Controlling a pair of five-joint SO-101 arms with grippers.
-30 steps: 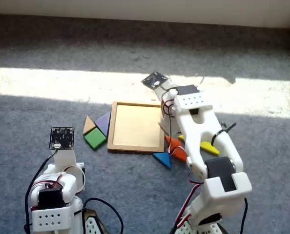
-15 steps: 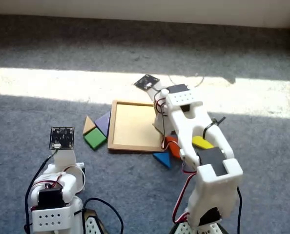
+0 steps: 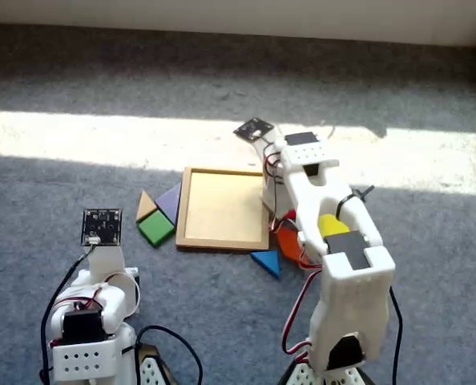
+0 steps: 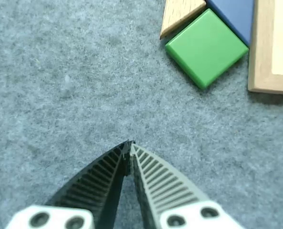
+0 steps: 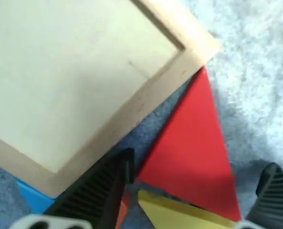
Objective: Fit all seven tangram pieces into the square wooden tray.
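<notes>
Tray [image 3: 183,207] sits mid-worktop [image 3: 78,96], nothing in it.

High view: tan triangle [image 3: 146,204], blue-violet piece [image 3: 171,200] and green square [image 3: 155,228] are clustered against the tray's left edge. The blue triangle [image 3: 267,261] lies off its near right corner. The orange piece [image 3: 288,245] and yellow piece [image 3: 332,224] are partly under the right arm [image 3: 326,200], which stretches over the tray's right edge. The left arm [image 3: 90,313] is folded at the near left corner of the worktop.

Left wrist view: left gripper [image 4: 130,145] closed on nothing, tips meeting, over bare grey surface. The green square is near, not touching.

Right wrist view: right gripper [image 5: 194,181] open, fingers either side of the red triangle [image 5: 189,148], which lies just beside the tray's corner. The yellow piece lies alongside the red triangle's wide end. Contact with the fingers cannot be told.
</notes>
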